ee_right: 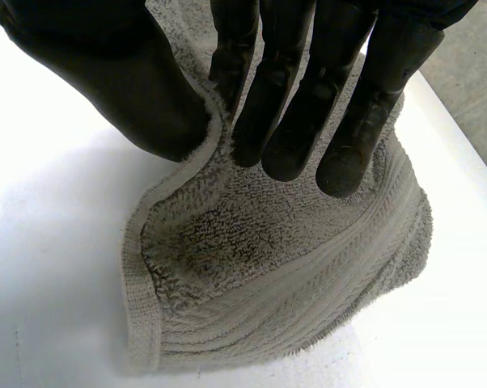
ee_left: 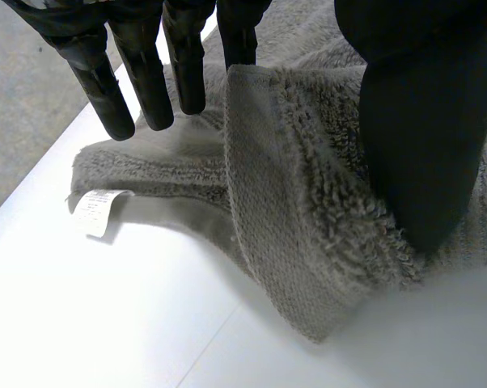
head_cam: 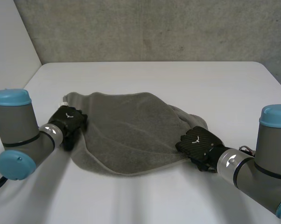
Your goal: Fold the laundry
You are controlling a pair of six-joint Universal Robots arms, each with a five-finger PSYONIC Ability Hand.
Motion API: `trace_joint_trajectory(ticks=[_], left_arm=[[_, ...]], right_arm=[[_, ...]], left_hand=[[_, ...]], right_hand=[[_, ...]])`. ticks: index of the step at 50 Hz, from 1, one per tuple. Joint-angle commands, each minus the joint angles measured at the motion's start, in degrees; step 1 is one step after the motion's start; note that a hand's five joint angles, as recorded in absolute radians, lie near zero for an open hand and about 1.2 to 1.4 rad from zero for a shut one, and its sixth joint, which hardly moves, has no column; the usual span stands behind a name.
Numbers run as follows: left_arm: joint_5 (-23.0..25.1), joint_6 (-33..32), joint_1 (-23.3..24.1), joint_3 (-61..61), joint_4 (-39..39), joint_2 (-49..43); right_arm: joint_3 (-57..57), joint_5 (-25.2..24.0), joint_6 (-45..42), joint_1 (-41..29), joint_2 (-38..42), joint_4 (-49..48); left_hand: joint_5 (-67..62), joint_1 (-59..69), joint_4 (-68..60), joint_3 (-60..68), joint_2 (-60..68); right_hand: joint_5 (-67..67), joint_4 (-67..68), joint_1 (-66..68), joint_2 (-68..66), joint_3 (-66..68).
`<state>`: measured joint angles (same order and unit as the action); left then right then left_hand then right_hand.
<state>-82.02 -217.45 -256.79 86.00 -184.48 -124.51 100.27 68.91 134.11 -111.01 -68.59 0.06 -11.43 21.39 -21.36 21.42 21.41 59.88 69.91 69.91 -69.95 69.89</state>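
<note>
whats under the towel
The towel lies on the white table, which shows all round it. A label pokes out from its corner by the left hand. Whatever is beneath its middle is covered, so I cannot tell.

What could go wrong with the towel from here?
1. The left hand and right hand each pinch only a thin bit of the towel at its edge, so it might slip out when lifted.
2. The towel is bunched up by the right hand, so the fold may come out crooked.
3. The corner with the label lies beyond the left hand's fingers and could flop.
</note>
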Motion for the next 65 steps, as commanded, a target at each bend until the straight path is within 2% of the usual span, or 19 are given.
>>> trace_joint_trajectory(ticks=[1,13,14,15,16,17,19,26,37,40,41,43,44,45,49,57,59,61,65], left_arm=[[0.3,0.4,-0.9,2.5,-0.5,3.0],[0.5,0.6,-2.7,7.8,-1.3,6.9],[0.5,0.6,-2.8,8.2,-1.3,7.1],[0.5,0.6,-2.8,8.2,-1.3,7.1],[0.7,0.7,-3.1,8.7,-1.3,7.3],[0.7,0.7,-3.1,8.7,-1.3,7.3],[1.1,0.7,-3.6,9.8,-1.3,7.7],[1.2,1.0,-4.2,11.3,-2.5,9.2],[1.9,5.5,-4.5,14.9,-10.0,14.9],[2.7,8.1,-4.9,15.6,-11.2,16.5],[2.7,9.3,-5.3,15.8,-11.4,16.9],[2.7,10.9,-6.1,16.0,-11.6,17.6],[2.7,10.9,-6.1,16.0,-11.6,17.6],[2.7,12.5,-7.0,16.2,-11.6,18.6],[2.9,16.8,-8.6,16.7,-11.7,20.9],[3.2,19.3,-10.0,17.3,-12.0,22.0],[3.2,19.3,-10.0,17.4,-12.0,22.0],[3.1,19.3,-10.0,17.4,-12.1,22.0],[3.1,19.4,-10.0,17.7,-12.0,22.0]], right_arm=[[0.0,0.0,-0.1,0.0,0.1,-0.1],[-0.1,0.1,-0.2,0.1,0.2,-0.1],[-0.1,0.1,-0.2,0.1,0.3,-0.1],[-0.2,0.1,-0.1,0.1,0.2,-0.1],[-0.2,0.1,-0.1,0.1,0.2,-0.1],[-0.2,0.2,0.0,0.1,0.2,-0.1],[-0.3,0.3,0.1,0.1,0.3,-0.1],[-0.4,1.1,0.5,0.8,0.2,-0.5],[-1.0,1.9,2.5,0.9,0.2,-0.5],[-1.5,4.3,4.5,1.9,0.1,-0.4],[-1.5,4.3,4.5,1.9,0.1,-0.4],[-1.8,5.5,8.3,2.7,0.1,-0.4],[-1.8,5.5,8.3,2.7,0.1,-0.4],[-2.0,5.8,10.4,3.1,0.2,-0.3],[-2.0,6.0,14.2,4.2,0.4,-0.1],[0.5,5.8,17.9,9.3,-0.5,0.2],[1.9,5.1,19.3,10.7,-0.9,0.1],[2.6,4.8,20.2,11.2,-1.0,0.1],[3.6,4.2,22.1,11.7,-1.1,0.2]], left_hand=[[-3.3,3.3,-3.3,3.3,3.3],[-6.1,6.1,-6.2,6.1,6.1],[-12.3,12.3,-12.3,12.3,12.3],[-12.3,12.4,-12.4,12.3,12.4],[-20.7,20.7,-20.7,20.7,20.7],[-20.7,20.8,-20.8,20.7,20.8],[-39.7,39.7,-39.7,39.7,39.7],[-58.5,58.6,-58.6,58.5,58.6],[-58.6,58.6,-58.6,58.6,58.6],[-58.6,58.6,-58.6,58.6,58.6],[-58.6,58.6,-58.6,58.6,58.6],[-58.6,58.6,-58.6,58.6,58.6],[-58.6,58.6,-58.6,58.6,58.6],[-58.6,58.6,-58.6,58.6,58.6],[-58.6,58.6,-58.6,58.6,58.6],[-58.6,58.6,-58.6,58.6,58.6],[-58.6,58.6,-58.6,58.6,58.6],[-58.6,58.6,-58.6,58.6,58.6],[-58.6,58.6,-58.6,58.6,58.6]], right_hand=[[-0.9,-1.0,-0.9,1.0,-0.9],[-1.8,-1.8,-1.8,1.8,-1.8],[-1.8,-1.8,-1.8,1.8,-1.8],[-1.9,-2.0,-2.0,2.0,-1.9],[-1.9,-2.0,-2.0,2.0,-1.9],[-2.1,-2.1,-2.1,2.2,-2.1],[-2.3,-2.3,-2.3,2.3,-2.3],[-4.8,-4.8,-4.8,4.9,-4.8],[-11.7,-11.7,-11.7,11.8,-11.7],[-29.1,-29.1,-29.1,29.2,-29.1],[-29.2,-29.2,-29.2,29.3,-29.2],[-50.1,-50.1,-50.1,50.2,-50.1],[-50.2,-50.2,-50.2,50.3,-50.2],[-58.9,-58.9,-58.9,58.9,-58.9],[-59.9,-59.9,-59.9,60.0,-59.9],[-59.9,-59.9,-59.9,60.0,-59.9],[-47.8,-47.8,-47.8,47.8,-47.8],[-42.9,-42.9,-42.9,42.9,-42.9],[-40.8,-40.8,-40.8,40.9,-40.8]])
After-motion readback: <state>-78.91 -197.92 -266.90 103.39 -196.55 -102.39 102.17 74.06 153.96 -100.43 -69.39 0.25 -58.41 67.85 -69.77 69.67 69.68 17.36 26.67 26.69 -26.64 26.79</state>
